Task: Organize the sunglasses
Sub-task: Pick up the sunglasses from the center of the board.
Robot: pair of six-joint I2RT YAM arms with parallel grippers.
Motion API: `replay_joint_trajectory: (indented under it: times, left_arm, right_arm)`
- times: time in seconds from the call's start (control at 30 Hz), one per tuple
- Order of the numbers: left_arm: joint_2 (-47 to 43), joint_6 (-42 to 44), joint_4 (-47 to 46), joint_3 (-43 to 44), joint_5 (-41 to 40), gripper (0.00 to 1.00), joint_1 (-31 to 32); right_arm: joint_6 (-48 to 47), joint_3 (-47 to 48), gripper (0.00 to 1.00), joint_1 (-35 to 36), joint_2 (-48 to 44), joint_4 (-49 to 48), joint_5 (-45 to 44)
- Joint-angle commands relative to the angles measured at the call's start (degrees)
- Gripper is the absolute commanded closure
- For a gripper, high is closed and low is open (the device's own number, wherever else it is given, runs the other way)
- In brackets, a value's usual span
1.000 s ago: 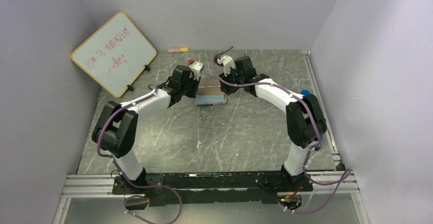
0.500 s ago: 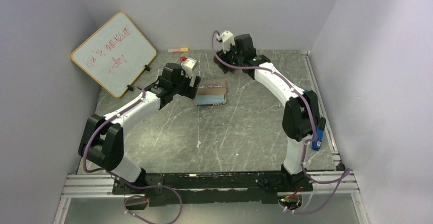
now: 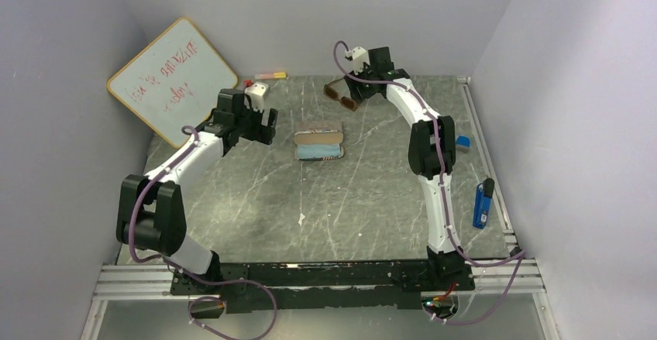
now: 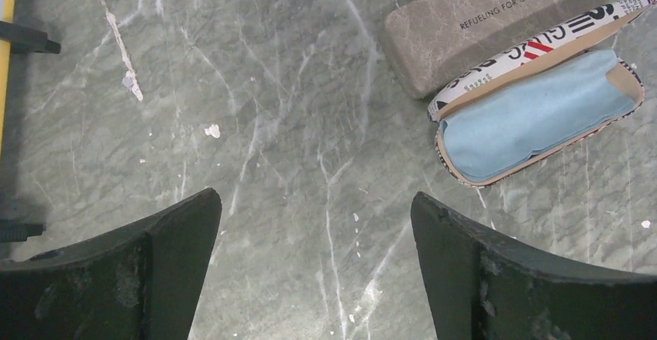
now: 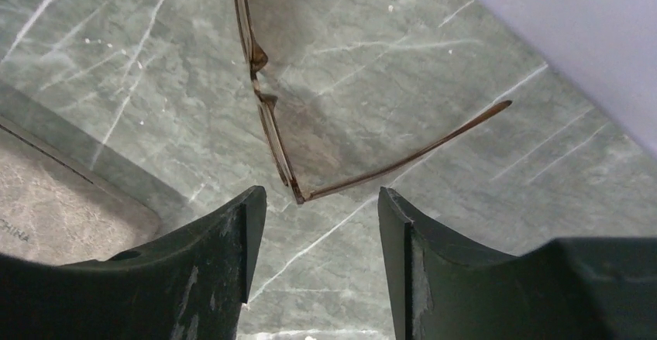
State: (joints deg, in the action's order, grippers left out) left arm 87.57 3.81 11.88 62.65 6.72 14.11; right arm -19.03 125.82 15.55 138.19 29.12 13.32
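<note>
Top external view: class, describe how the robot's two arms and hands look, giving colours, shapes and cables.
The left arm and right arm have white tubular links joined by bulky black joints, with a purple cable along each. A white camera block tops each wrist. The left hand and right hand have two black, curved, scuffed fingers.

Soft, even light falls from overhead in the top view, leaving only faint, diffuse shadows on the marbled table [image 3: 341,200] and the whiteboard [image 3: 172,80] at 10 o'clock evenly bright. Both wrist views are sharp at centre, though the black fingers [image 4: 116,278] at 6 o'clock sit underexposed and slightly soft.
</note>
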Motion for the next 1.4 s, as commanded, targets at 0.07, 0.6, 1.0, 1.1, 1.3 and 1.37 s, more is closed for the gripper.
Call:
replay_joint_trajectory:
  times: [0.07, 0.6, 1.0, 1.1, 1.3, 1.37]
  left_arm:
    - [-1.63, -0.54, -1.83, -0.43, 3.21, 0.04, -1.36]
    - [-2.06, -0.21, -3.55, -2.63, 2.14, 0.04, -1.71]
    - [-1.48, -0.25, -3.88, -3.04, 2.27, 0.04, -1.89]
    - [-1.46, -0.21, -3.92, -3.06, 2.24, 0.04, -1.97]
    - [-1.19, -0.4, -3.82, -3.11, 2.43, 0.04, -2.07]
    - [-1.18, -0.43, -3.85, -3.02, 2.47, 0.04, -2.15]
  right_arm:
    - [-3.83, 1.43, 0.44, 0.03, 0.76, -1.94, 5.54]
    - [-4.11, 5.2, 0.6, -0.75, 8.27, -5.37, 11.32]
    - [-2.44, 6.59, 0.53, -1.22, 8.93, -6.96, 13.94]
    - [-2.33, 6.88, 0.57, -1.22, 8.95, -6.92, 14.09]
    - [-3.31, 5.64, 0.72, -1.22, 8.25, -6.35, 14.7]
    - [-3.59, 4.74, 0.74, -1.22, 7.55, -6.19, 14.95]
